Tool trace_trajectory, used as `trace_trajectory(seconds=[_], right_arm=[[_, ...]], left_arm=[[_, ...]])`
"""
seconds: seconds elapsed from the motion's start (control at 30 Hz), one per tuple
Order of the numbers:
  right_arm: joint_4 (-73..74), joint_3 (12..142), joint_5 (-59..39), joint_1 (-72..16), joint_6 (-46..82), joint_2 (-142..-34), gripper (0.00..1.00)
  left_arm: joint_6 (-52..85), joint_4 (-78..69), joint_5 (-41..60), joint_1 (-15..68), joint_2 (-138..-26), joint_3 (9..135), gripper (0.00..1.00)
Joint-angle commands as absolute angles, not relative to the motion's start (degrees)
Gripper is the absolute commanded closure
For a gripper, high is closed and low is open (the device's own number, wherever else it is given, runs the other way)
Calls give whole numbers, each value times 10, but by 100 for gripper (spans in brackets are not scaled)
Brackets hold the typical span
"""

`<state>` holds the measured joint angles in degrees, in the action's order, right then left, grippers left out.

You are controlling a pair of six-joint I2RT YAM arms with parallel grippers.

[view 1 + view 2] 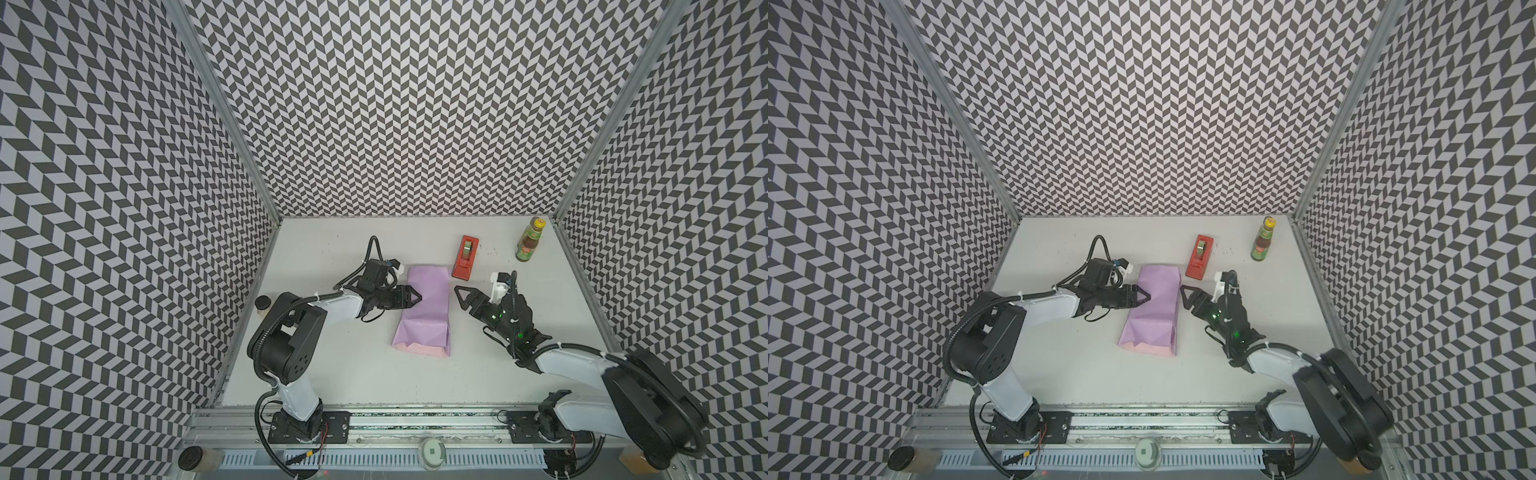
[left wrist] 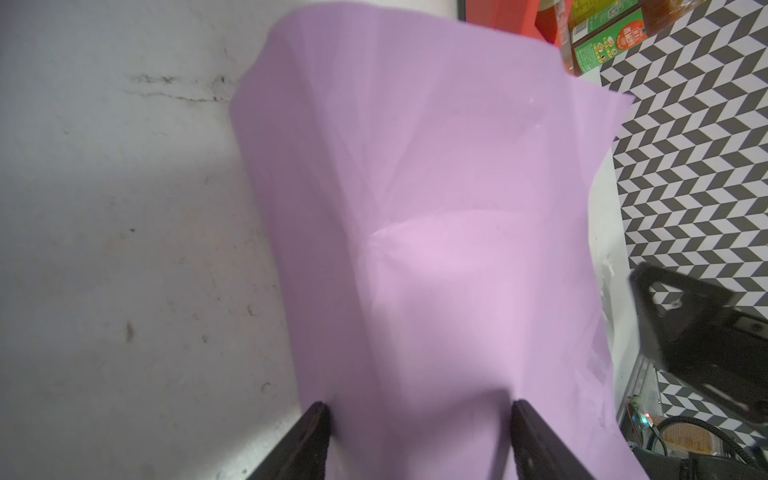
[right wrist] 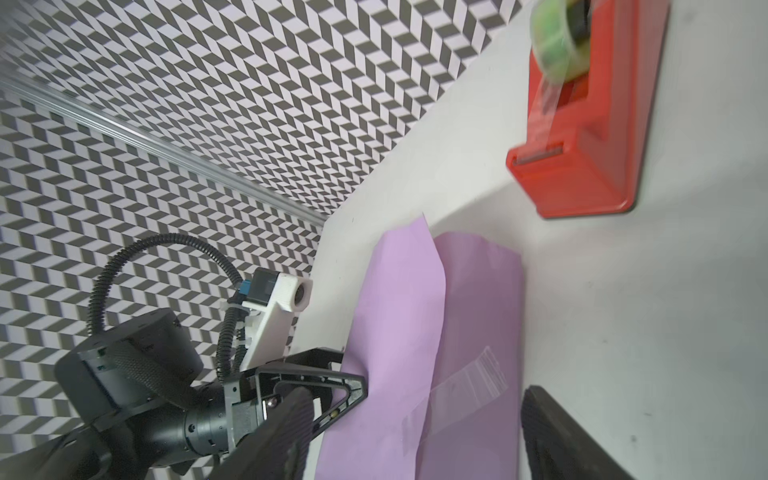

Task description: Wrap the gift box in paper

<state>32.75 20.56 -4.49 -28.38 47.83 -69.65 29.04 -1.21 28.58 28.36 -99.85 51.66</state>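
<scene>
Matt creased paper (image 1: pixel 424 316); glossy plastic tape dispenser (image 1: pixel 465 257)

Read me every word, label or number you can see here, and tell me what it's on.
Sauce bottle, green label: printed characters, too blurred to read.
Tape strip on the paper: faint marks, too small to read.
Tape dispenser: no writing shows.

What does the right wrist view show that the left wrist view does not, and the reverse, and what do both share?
Only the right wrist view: the tape roll, a clear tape strip on the paper, and the left arm's white camera mount. Only the left wrist view: the green-labelled bottle. Both: the lilac paper, the red tape dispenser and the white table.
</scene>
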Motion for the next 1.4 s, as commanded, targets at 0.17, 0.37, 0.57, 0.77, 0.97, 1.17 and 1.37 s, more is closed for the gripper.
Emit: trace_trajectory(seconds=[0.17,0.37,0.57,0.77,0.97,1.17,1.37], right_arm=[[-24,382,30,-328,270,-695,30],[-102,477,12,-339,236,-776,41],[-107,510,-31,-349,248,-829,45],[-92,507,-43,-355,268,-846,48],[-85,503,-41,-361,275,-853,50],[-78,498,-42,-365,281,-858,50],[-74,495,-37,-367,287,-866,50]], left_arm=[[276,81,219,288,-1034,494,33],[276,81,217,288,-1033,494,33],[276,81,217,288,-1033,494,33],[275,82,217,288,-1034,494,33],[275,81,217,288,-1035,495,33],[276,81,217,288,-1035,495,33],[275,81,217,288,-1035,494,33]])
